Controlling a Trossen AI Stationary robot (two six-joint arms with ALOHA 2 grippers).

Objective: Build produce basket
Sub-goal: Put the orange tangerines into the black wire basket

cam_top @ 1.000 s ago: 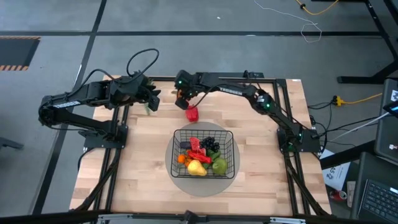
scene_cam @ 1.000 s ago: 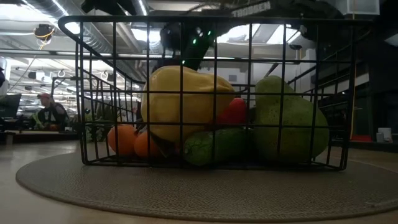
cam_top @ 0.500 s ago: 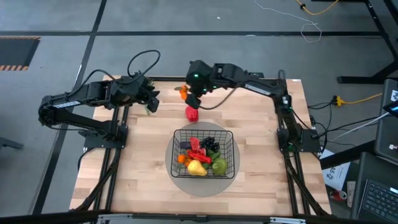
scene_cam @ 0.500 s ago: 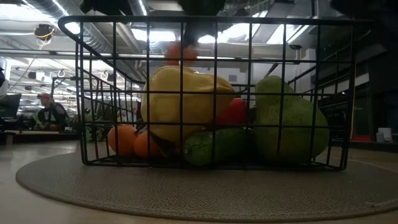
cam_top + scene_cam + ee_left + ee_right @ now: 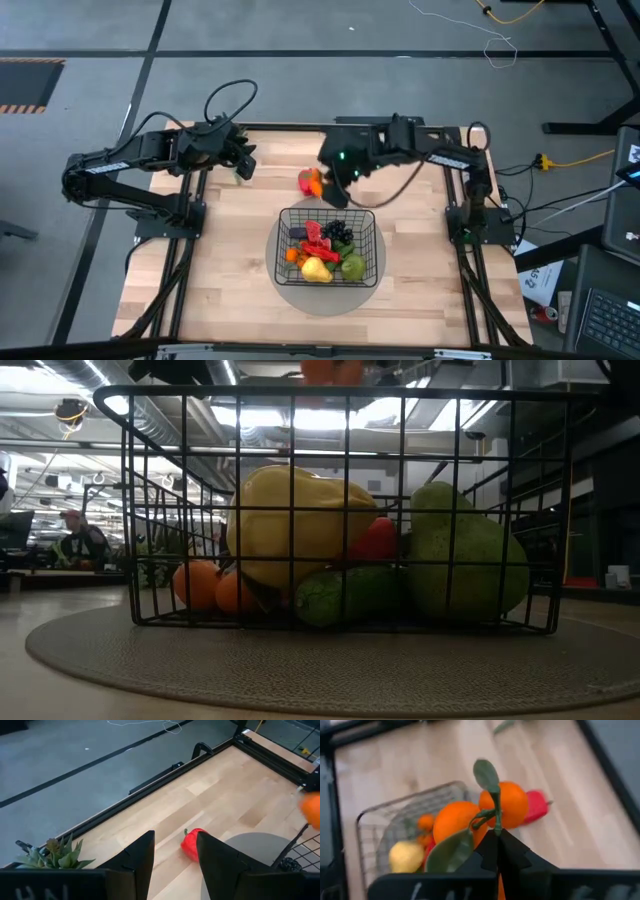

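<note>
The right tool [image 5: 330,185] hangs in the air just behind the back edge of the basket [image 5: 367,258]. Its fingers [image 5: 501,851] are pressed together on the green stem of a pair of oranges [image 5: 480,815] with leaves. From above, the oranges [image 5: 316,182] show beside the tool, close to the red pepper [image 5: 305,179]. In the low view they show as an orange blur [image 5: 332,370] high above the top wire of the basket [image 5: 110,400].

The basket sits on a grey round mat [image 5: 285,295] in the middle of the wooden desk [image 5: 200,290]. Inside it lie a yellow fruit [image 5: 316,268], a green fruit [image 5: 352,266], dark grapes [image 5: 338,232], a red piece [image 5: 315,238] and a small orange piece [image 5: 292,254]. From the low view, the yellow fruit [image 5: 295,525] is piled on top, the green fruit [image 5: 468,555] stands on one side, and a green cucumber [image 5: 345,595] lies at the bottom.

The red pepper [image 5: 192,843] lies on the bare desk behind the basket, next to the edge of the mat [image 5: 250,845].

The left tool [image 5: 243,160] waits at the back left part of the desk. Its two fingers [image 5: 137,860] are apart and hold nothing. A leafy green sprig [image 5: 52,852] lies near it at the desk edge.

A person [image 5: 80,540] is in the room far behind the desk.
</note>
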